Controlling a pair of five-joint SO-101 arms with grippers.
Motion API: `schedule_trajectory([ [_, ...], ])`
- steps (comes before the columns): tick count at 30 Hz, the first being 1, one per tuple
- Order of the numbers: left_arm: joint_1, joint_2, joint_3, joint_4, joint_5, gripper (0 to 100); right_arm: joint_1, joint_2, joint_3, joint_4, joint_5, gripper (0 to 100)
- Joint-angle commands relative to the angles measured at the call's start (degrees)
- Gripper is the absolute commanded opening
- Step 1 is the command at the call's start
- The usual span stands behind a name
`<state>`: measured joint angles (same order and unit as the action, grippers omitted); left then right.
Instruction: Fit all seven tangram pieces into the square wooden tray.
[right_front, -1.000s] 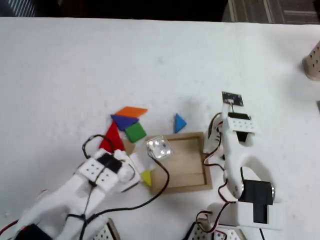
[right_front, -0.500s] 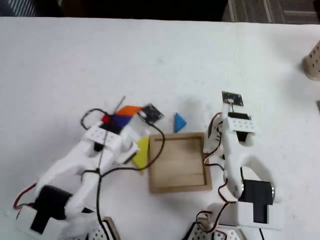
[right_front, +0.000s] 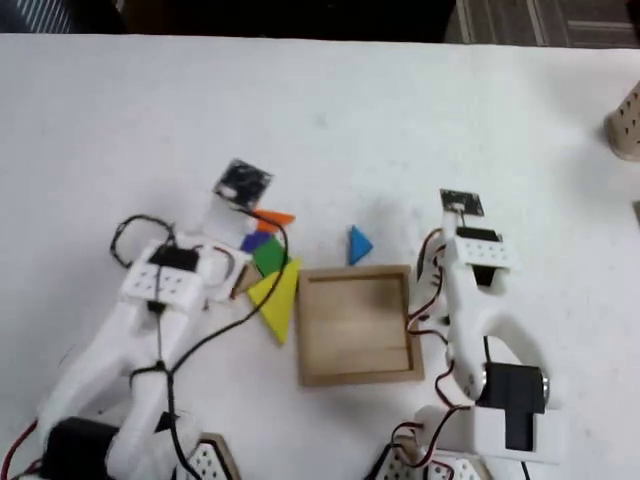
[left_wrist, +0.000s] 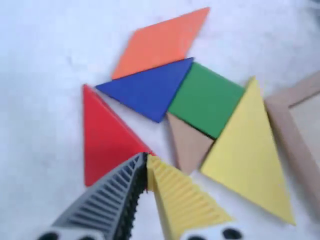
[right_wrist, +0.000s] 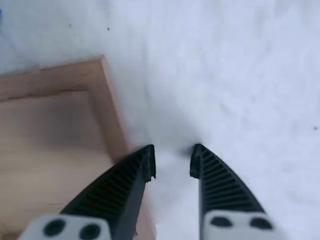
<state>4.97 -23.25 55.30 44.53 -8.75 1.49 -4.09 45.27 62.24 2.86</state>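
The square wooden tray (right_front: 355, 325) holds nothing. Against its left edge lies the big yellow triangle (right_front: 278, 298). Behind that cluster the green square (right_front: 268, 257), orange parallelogram (right_front: 274, 217) and dark blue triangle (left_wrist: 147, 90), with the red triangle (left_wrist: 105, 137) and a small tan triangle (left_wrist: 187, 145) beside them. A small light blue triangle (right_front: 359, 244) lies alone behind the tray. My left gripper (left_wrist: 146, 161) is shut and holds nothing, its tips over the red triangle's corner. My right gripper (right_wrist: 172, 162) is open, just outside the tray's right rim (right_wrist: 112, 125).
A tan perforated object (right_front: 626, 125) stands at the table's far right edge. The arm bases and cables sit at the front of the table. White tabletop stretches wide behind and to both sides of the pieces.
The left arm swung from the tray's left edge back and left over the cluster of pieces. The yellow triangle now lies flat beside the tray. The right arm stayed almost still.
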Motion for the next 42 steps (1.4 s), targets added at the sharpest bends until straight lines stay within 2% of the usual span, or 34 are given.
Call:
schedule_trajectory([
  [1, -3.56, -7.34, 2.81, -4.22, 1.41, 2, -1.89, -3.56, 2.99, -0.92, 1.58, 6.9],
  [6, -9.27, -12.09, 4.13, -5.19, 7.74, 2, -5.05, -4.09, 3.96, -1.1, 1.41, 8.1],
  [10, -11.74, -12.35, 3.52, -5.1, 8.53, 2, -7.78, -4.0, 2.99, -1.1, -2.11, 8.1],
  [19, -14.37, -12.53, 3.16, -5.45, 8.7, 2, -4.53, -19.03, 5.8, 1.54, 1.23, 8.1],
  [24, -17.1, -12.18, 2.11, -5.19, 12.22, 3, -9.63, -23.34, 6.95, 1.54, 1.14, 13.2],
  [29, -18.95, -12.18, 2.02, -5.1, 14.33, 12, -14.64, -18.59, 8.0, -2.15, 0.88, 18.2],
  [32, -18.95, -12.18, 2.02, -5.1, 14.33, 11, -15.78, -12.44, 7.47, -5.76, -2.64, 18.3],
  [37, -18.95, -12.18, 2.02, -5.1, 14.15, 10, -15.87, -1.45, 1.58, -5.76, -2.99, 17.7],
  [39, -18.95, -12.18, 2.02, -5.1, 14.15, 10, -15.43, 1.45, -1.32, -4.0, -3.52, 13.7],
  [42, -18.86, -12.18, 2.02, -5.1, 14.15, 10, -13.41, 4.0, -4.75, -4.0, -9.49, 3.2],
])
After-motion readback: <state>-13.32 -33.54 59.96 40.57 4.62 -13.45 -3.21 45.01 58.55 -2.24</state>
